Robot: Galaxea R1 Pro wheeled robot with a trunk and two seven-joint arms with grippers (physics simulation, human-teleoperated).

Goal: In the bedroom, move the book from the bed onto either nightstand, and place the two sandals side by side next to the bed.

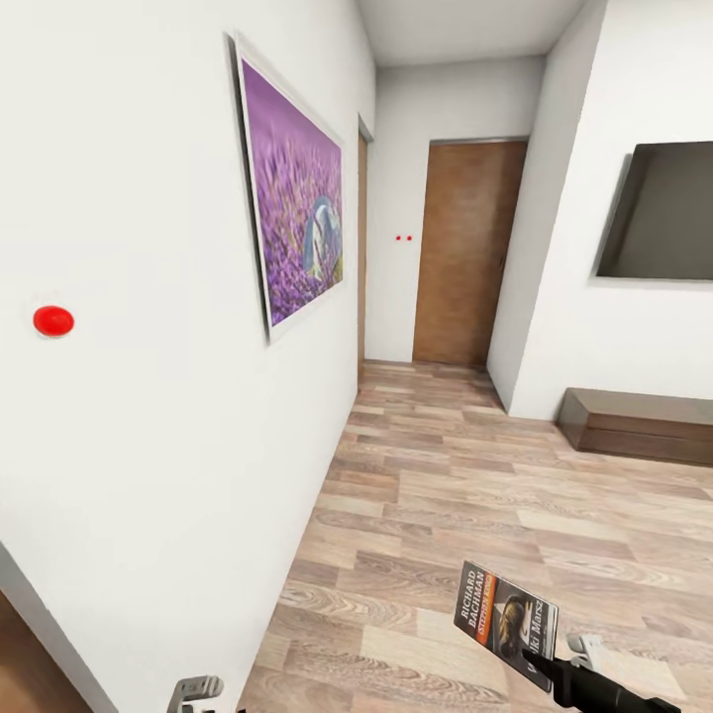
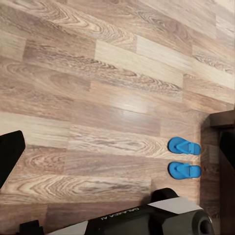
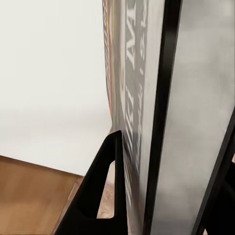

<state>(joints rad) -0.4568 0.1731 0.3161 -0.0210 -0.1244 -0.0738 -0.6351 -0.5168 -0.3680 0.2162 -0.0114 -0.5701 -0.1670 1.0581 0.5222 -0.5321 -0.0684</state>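
My right tool [image 1: 555, 673] pinches the thin glossy book [image 1: 506, 622]; two flat blue sandals [image 2: 184, 158] lie paired on grained plank floor [image 2: 98, 98]; left tool's state unclear.

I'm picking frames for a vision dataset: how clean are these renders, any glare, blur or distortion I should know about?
Head view: even, soft light, walls lean outward from wide-angle stretch, the book cover is readable. Left wrist view: a pale sheen on the floor planks, the two sandals sharp with faint shadows. Right wrist view: the book sits so close and edge-on that its lettering smears.
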